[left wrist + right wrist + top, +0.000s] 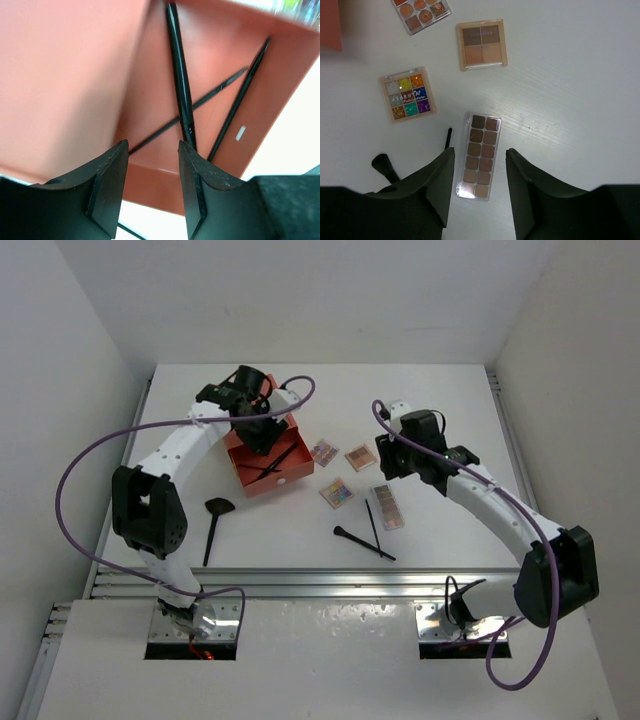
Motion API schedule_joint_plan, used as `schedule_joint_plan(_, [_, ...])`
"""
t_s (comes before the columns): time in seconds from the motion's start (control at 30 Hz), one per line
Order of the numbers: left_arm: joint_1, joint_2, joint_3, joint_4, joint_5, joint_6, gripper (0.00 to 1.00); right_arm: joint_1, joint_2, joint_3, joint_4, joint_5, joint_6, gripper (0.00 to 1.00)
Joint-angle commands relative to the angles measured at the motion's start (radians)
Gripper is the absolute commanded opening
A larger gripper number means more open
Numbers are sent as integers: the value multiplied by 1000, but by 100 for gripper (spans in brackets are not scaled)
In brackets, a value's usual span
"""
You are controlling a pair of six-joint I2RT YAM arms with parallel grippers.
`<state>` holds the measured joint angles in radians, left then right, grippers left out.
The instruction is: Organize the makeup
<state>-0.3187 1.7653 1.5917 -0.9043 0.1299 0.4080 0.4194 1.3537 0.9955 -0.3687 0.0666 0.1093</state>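
The long clear-cased palette (480,155) of matte brown pans lies flat on the white table (570,100), under the right gripper (480,152), whose fingers are spread and empty. Beyond it, apart, lie a nine-colour square palette (409,95), a tan four-pan square palette (481,44) and a third square palette (420,12). Slim glossy black brushes (182,85) lie crossed inside the smooth orange box (75,75), beneath the left gripper (152,150), its jaws parted, gripping nothing.

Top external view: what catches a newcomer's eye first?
The orange-red open box at centre-left, thin black brushes crossed inside, the left hand open above it. To its right, four flat eyeshadow palettes lie on the white table, the right hand open over the long brown palette.
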Motion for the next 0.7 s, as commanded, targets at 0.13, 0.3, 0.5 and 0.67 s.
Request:
schedule_joint_plan(0.13, [53, -81, 160, -5, 86, -90, 49, 53, 16, -141, 5, -34, 184, 43])
schedule_joint_plan(0.3, [134, -141, 156, -5, 137, -136, 49, 125, 116, -175, 59, -57, 152, 43])
schedule_joint_plan(0.5, [288, -251, 16, -5, 169, -155, 49, 142, 245, -127, 4, -62, 145, 42])
schedule_joint_plan(0.67, [398, -354, -110, -5, 183, -155, 48, 163, 294, -97, -32, -62, 124, 39])
